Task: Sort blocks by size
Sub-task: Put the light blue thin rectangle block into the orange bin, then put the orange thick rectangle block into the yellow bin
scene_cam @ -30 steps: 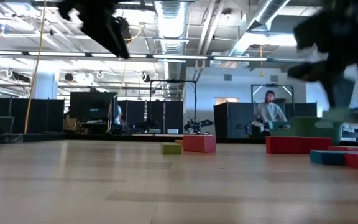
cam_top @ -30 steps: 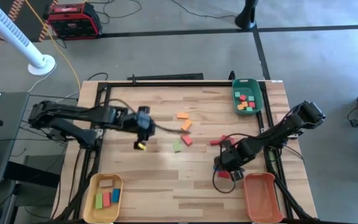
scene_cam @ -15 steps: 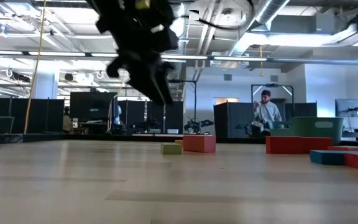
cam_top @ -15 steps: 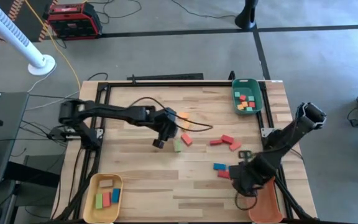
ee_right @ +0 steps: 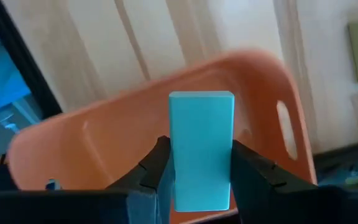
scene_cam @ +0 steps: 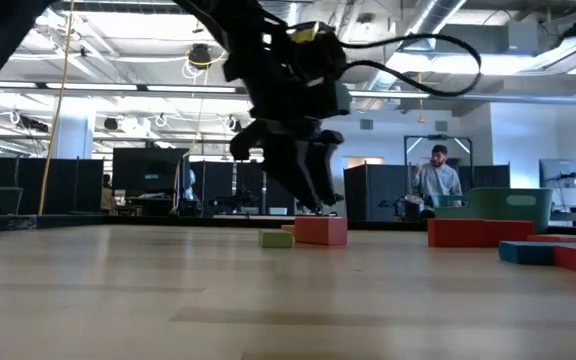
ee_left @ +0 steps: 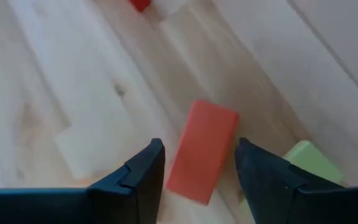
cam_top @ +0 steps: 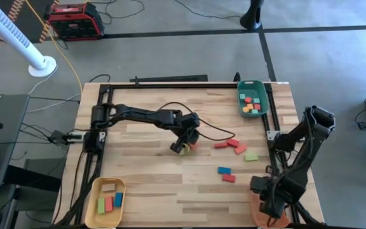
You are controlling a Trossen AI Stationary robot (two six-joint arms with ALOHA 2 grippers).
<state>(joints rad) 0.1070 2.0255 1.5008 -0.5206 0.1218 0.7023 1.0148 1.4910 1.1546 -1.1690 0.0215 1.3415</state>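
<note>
My left gripper [cam_top: 182, 147] hangs low over the table's middle, open. Its fingers stand on either side of a red-orange block [ee_left: 202, 151] that lies flat on the wood, and they do not touch it. A green block [ee_left: 309, 165] lies just beside it. In the low view the gripper [scene_cam: 313, 203] hovers right above that red block [scene_cam: 320, 230]. My right gripper [cam_top: 272, 202] is at the near right corner over the orange tray [ee_right: 104, 143], shut on a teal-blue block [ee_right: 201, 149]. My right gripper pinches the teal-blue block by its two long sides [ee_right: 180, 177] between its two fingers [ee_right: 154, 168]. The fingers come from above, pointing down. The block is lifted clear, above the orange tray's hollow.
Several red blocks [cam_top: 232, 144], a green one [cam_top: 251, 156], a blue one [cam_top: 224, 170] and a red one [cam_top: 229, 179] lie loose right of centre. The green tray [cam_top: 262, 102] at the far right and the yellow tray [cam_top: 98, 187] at the near left hold blocks.
My left gripper has swung toward the table's right and come down over the red-orange block, rolling as it went. My right gripper has gone toward the near right corner and risen a little, turning about its own line, and now hangs over the orange tray.
</note>
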